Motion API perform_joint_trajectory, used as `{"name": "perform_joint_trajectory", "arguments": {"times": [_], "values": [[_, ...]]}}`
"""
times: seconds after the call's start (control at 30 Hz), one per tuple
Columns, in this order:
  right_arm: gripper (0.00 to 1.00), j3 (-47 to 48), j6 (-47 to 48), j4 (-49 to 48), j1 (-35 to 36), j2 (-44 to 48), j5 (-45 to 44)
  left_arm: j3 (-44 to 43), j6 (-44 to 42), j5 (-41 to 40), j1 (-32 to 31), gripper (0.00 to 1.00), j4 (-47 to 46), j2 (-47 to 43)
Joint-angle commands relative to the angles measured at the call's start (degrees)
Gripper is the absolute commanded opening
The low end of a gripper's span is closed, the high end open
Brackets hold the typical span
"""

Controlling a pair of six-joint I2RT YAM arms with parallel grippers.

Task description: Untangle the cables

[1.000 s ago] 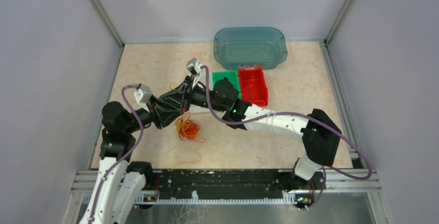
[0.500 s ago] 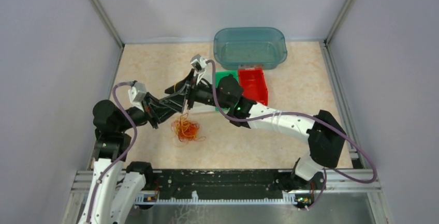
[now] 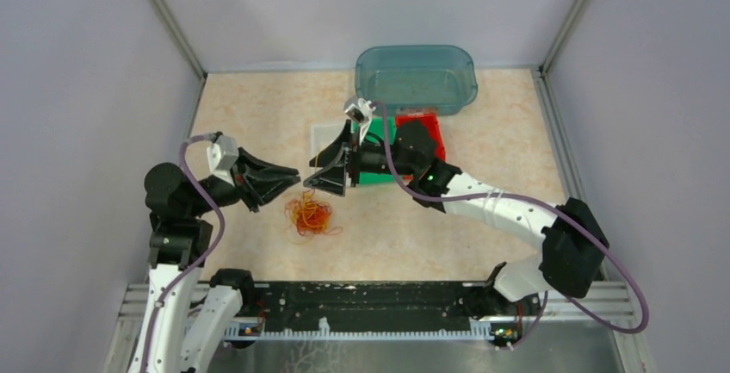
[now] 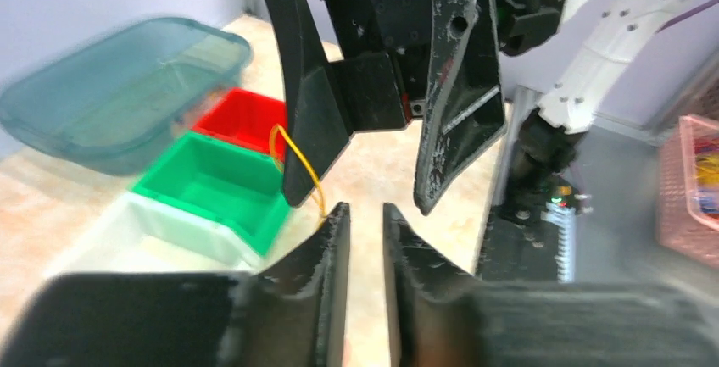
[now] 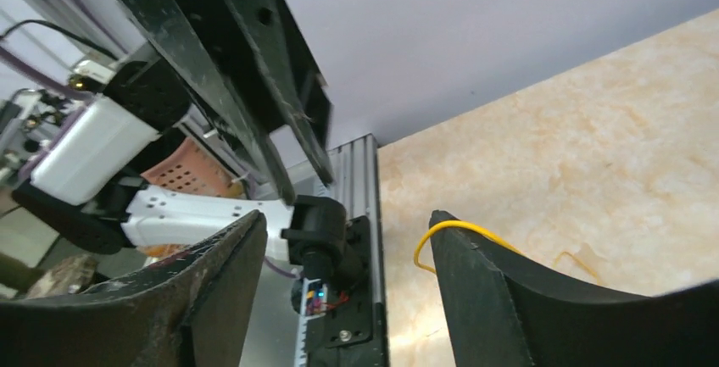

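Note:
The cables [image 3: 310, 215] lie as a small red, orange and yellow clump on the table, between and just in front of both grippers. My left gripper [image 3: 291, 177] points right above the clump; in the left wrist view its jaws [image 4: 365, 208] stand almost together with only a thin slit. Facing it tip to tip, my right gripper [image 3: 315, 174] is open [image 5: 348, 219]. One yellow cable [image 5: 454, 225] loops over a right finger [image 4: 309, 121]. That cable [image 4: 298, 153] hangs down to the clump on the table.
A teal tub [image 3: 415, 78] stands at the back. In front of it sit a red bin [image 3: 422, 142], a green bin [image 3: 376, 130] and a white bin [image 3: 324, 138], partly under the right arm. A pink basket [image 4: 691, 189] sits beyond the front rail.
The left arm has moved up with its jaws closed up. The right arm has moved right and its jaws have opened wide. The clump has stayed on the table.

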State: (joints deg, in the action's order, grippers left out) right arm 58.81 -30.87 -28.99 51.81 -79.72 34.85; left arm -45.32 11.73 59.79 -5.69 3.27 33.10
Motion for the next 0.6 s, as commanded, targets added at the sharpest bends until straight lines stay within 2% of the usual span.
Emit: {"name": "perform_joint_trajectory", "arguments": {"times": [0.0,0.07,0.23,0.3,0.43,0.57], "values": [[0.66,4.0,-3.4,-4.4,0.2,-0.7,3.1,2.9,-5.5,7.5,-0.1,0.44,5.3,-0.1],[0.57,5.6,-5.4,-6.7,0.3,-1.9,3.1,4.7,-10.2,9.1,-0.1,0.51,8.4,-0.8],[0.33,9.6,-5.3,-6.5,1.8,-4.3,2.6,8.2,-13.2,5.7,-0.1,0.60,7.3,-1.2],[0.26,10.9,-5.0,-5.7,2.5,-5.2,2.8,8.7,-11.9,3.7,-0.1,0.60,3.8,-0.1],[0.18,12.5,-5.3,-5.2,3.6,-6.5,3.0,8.2,-9.6,2.0,-0.1,0.57,-0.9,2.1],[0.14,14.0,-5.5,-5.1,4.6,-7.6,3.0,7.5,-8.3,5.9,-0.1,0.49,-1.5,3.7]]}}
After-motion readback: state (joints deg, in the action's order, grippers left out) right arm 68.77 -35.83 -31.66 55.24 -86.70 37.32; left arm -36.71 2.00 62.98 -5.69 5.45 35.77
